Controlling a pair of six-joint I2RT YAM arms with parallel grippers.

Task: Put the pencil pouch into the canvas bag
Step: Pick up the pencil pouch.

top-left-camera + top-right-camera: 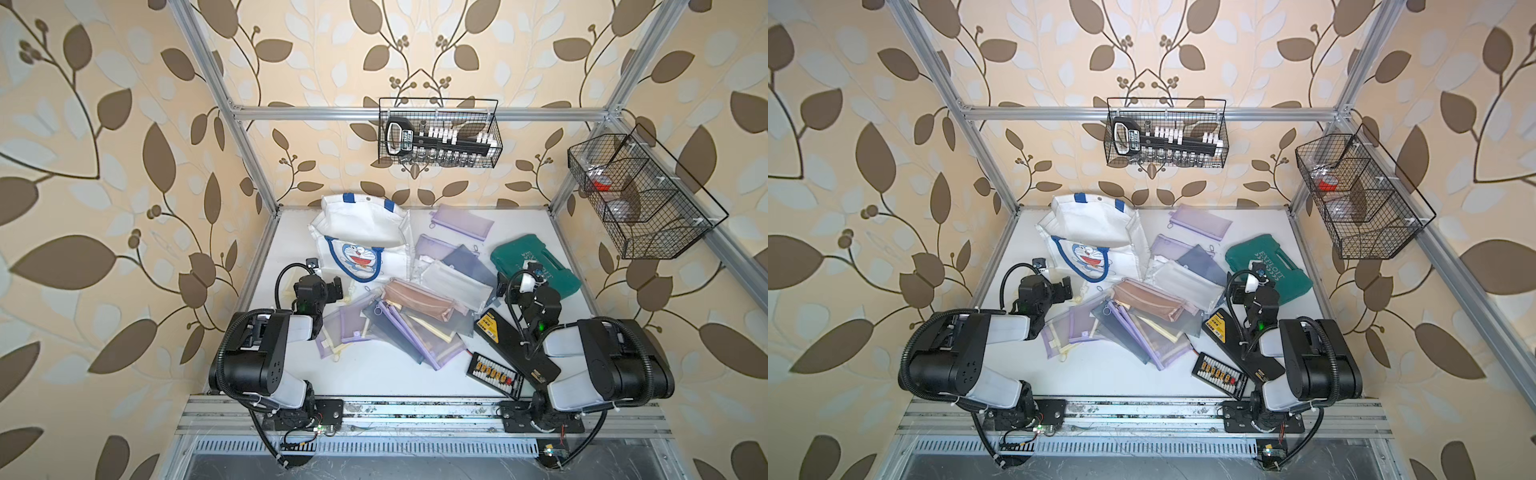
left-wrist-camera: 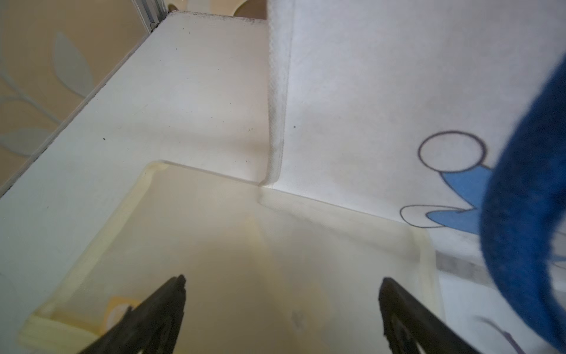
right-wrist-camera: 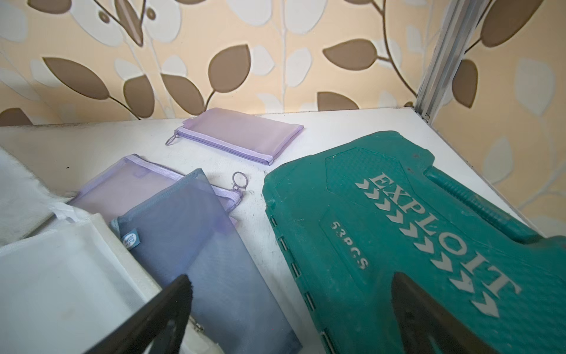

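The white canvas bag (image 1: 361, 232) (image 1: 1096, 232), with blue handles and a blue cartoon cat pocket, lies at the back left of the table. Several mesh pencil pouches (image 1: 399, 328) (image 1: 1133, 320) are heaped beside it: purple, grey, brown (image 1: 415, 301) and white ones. My left gripper (image 1: 332, 287) (image 2: 281, 285) hangs open over a pale yellow pouch (image 2: 245, 239) that touches the bag's front (image 2: 367, 92). My right gripper (image 1: 503, 284) (image 3: 291, 285) stands open and empty, over a blue-grey pouch (image 3: 199, 245) and the edge of a green case.
A green tool case (image 1: 536, 266) (image 3: 398, 214) lies at the right. A lone purple pouch (image 3: 239, 135) lies near the back wall. A black yellow-labelled box (image 1: 511, 345) and a small black board (image 1: 494, 374) lie at the front right. Wire baskets (image 1: 440, 133) (image 1: 640, 195) hang on the frame.
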